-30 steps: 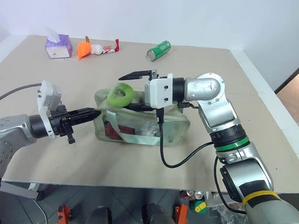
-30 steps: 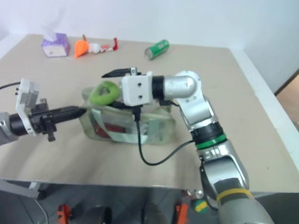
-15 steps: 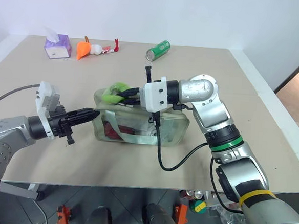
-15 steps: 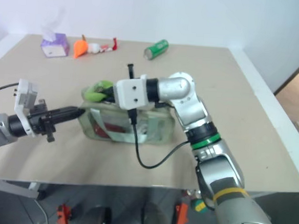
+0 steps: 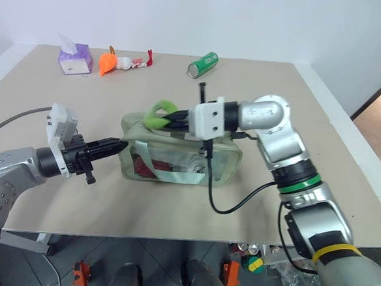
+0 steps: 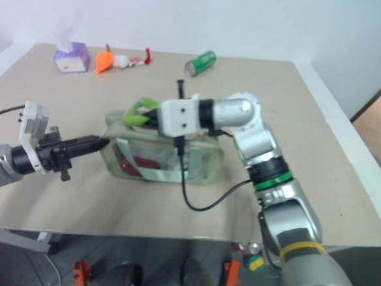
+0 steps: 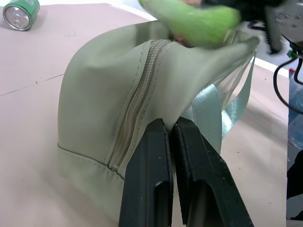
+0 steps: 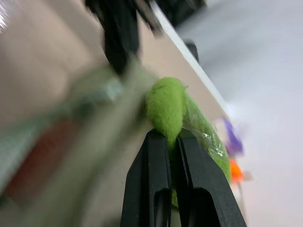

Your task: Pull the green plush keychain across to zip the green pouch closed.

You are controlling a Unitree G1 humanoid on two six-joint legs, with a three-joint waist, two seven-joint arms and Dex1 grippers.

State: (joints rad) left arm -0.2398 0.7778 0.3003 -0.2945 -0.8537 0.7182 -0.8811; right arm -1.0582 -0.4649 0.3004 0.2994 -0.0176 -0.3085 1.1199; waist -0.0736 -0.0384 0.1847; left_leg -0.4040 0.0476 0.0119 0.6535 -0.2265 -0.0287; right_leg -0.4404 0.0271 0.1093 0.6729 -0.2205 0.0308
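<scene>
The pale sage-green pouch (image 5: 176, 156) lies mid-table, its clear side panel facing me, with red contents and a strap inside. My left gripper (image 5: 120, 144) is shut on the pouch's left end fabric (image 7: 156, 101), beside the zipper seam (image 7: 135, 106). The lime-green plush keychain (image 5: 158, 112) stands above the pouch's top, towards its left. My right gripper (image 5: 178, 118) is shut on the keychain (image 8: 165, 106), reaching in from the right over the pouch top.
At the far edge of the table are a purple tissue box (image 5: 74, 58), an orange and white toy (image 5: 117, 62) and a green drink can (image 5: 202, 64) lying on its side. A black cable (image 5: 229, 201) hangs from the right wrist across the pouch's front.
The right gripper, open over the keychain a second ago, has closed on it and shifted right with it. The left gripper has kept its hold and place.
</scene>
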